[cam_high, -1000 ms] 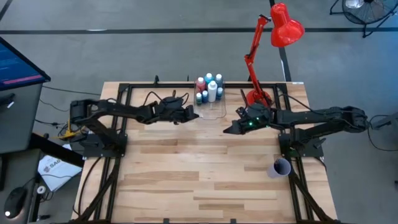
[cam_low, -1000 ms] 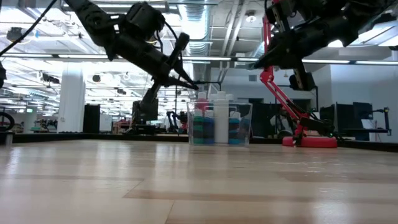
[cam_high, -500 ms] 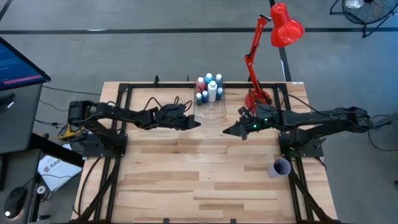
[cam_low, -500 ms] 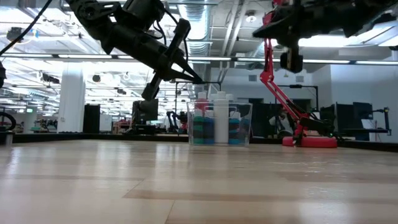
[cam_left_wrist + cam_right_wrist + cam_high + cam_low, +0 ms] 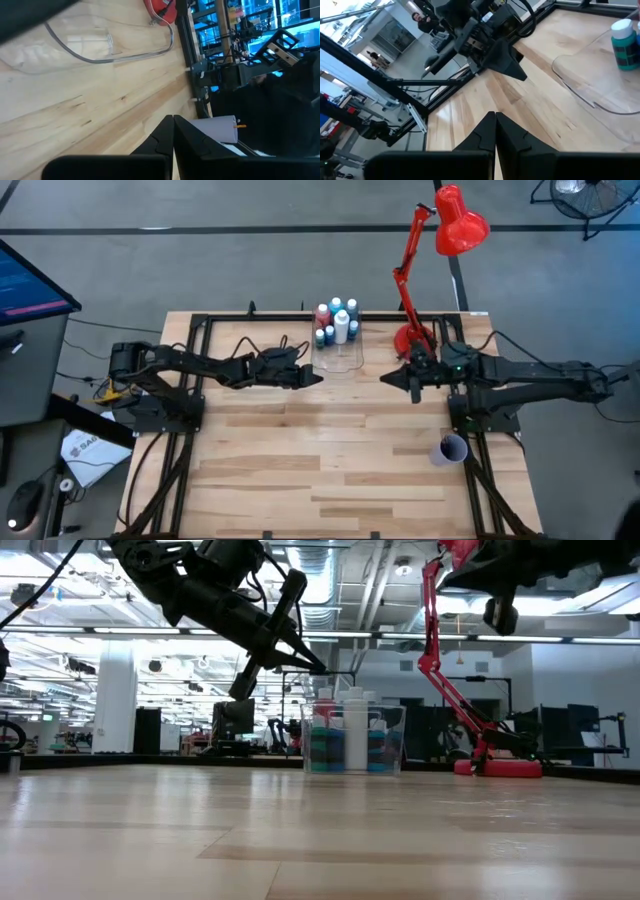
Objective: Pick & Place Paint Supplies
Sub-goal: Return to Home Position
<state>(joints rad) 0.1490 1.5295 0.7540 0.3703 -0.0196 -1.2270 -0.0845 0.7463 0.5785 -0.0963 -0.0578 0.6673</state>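
- The paint bottles (image 5: 336, 322) stand in the clear box (image 5: 345, 360) at 12 o'clock on the table (image 5: 300, 470); their labels are too small to read.
- The left gripper (image 5: 318, 378) hangs at 8 o'clock from the box, fingers together, holding nothing.
- The right gripper (image 5: 495, 117) hangs at 4 o'clock from the box, fingers together, holding nothing.
- The purple cup (image 5: 451, 449) stands at 4 o'clock on the table.

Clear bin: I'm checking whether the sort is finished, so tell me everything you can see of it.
The bin is a see-through plastic box with rounded corners, open-topped, standing upright on the table near its far edge, left of the red lamp. Bottles stand bunched in its far half; the near half is bare. Nothing else touches it.
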